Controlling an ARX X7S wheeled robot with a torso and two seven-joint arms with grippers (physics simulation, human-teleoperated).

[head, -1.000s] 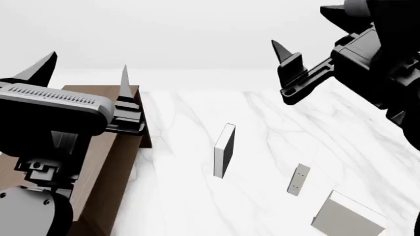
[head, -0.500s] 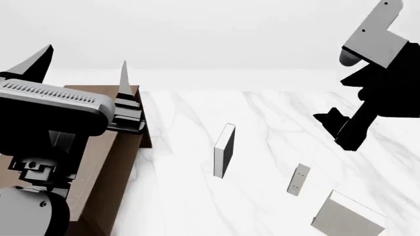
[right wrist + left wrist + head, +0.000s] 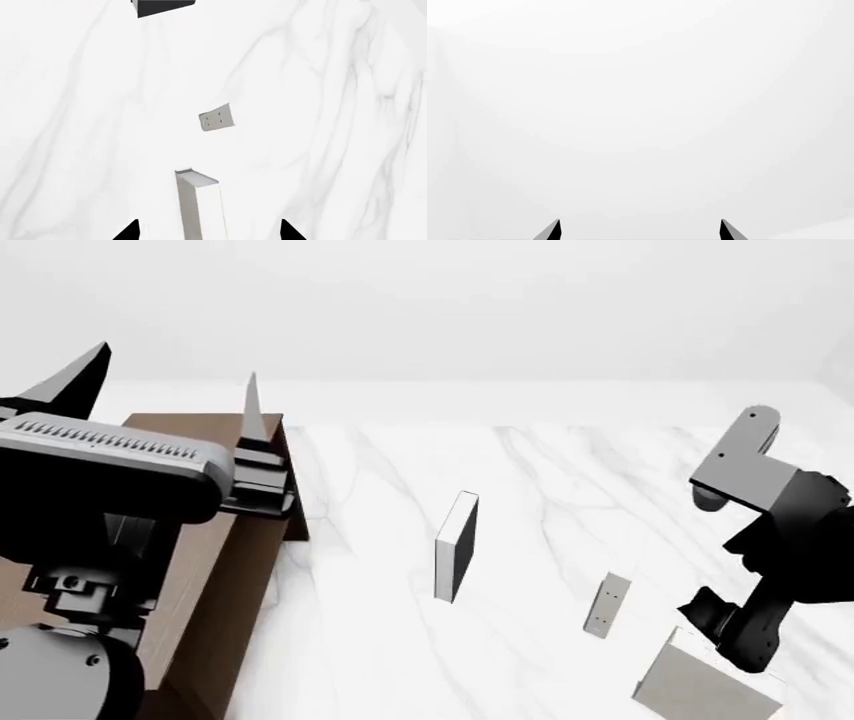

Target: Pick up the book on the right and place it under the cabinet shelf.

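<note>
The book [image 3: 705, 682], thin with a plain pale grey cover, stands on the marble table at the near right. In the right wrist view the book [image 3: 200, 200] is edge-on between the tips of my right gripper [image 3: 208, 232], which is open and does not touch it. In the head view my right arm [image 3: 781, 540] hangs low, just over that book. The dark brown cabinet [image 3: 214, 540] fills the left side; its open side and the cabinet shelf inside are hidden. My left gripper [image 3: 168, 375] is open and empty, raised above the cabinet.
A white-paged book with a black cover [image 3: 457, 545] stands upright mid-table. A small pale book with dots on its spine [image 3: 607, 605] stands between it and the grey book, and shows again as the dotted book [image 3: 217, 118]. The left wrist view holds only blank white.
My right arm has swung down from high at the upper right to just above the pale grey book. The left arm has barely moved, and the books stay put.
</note>
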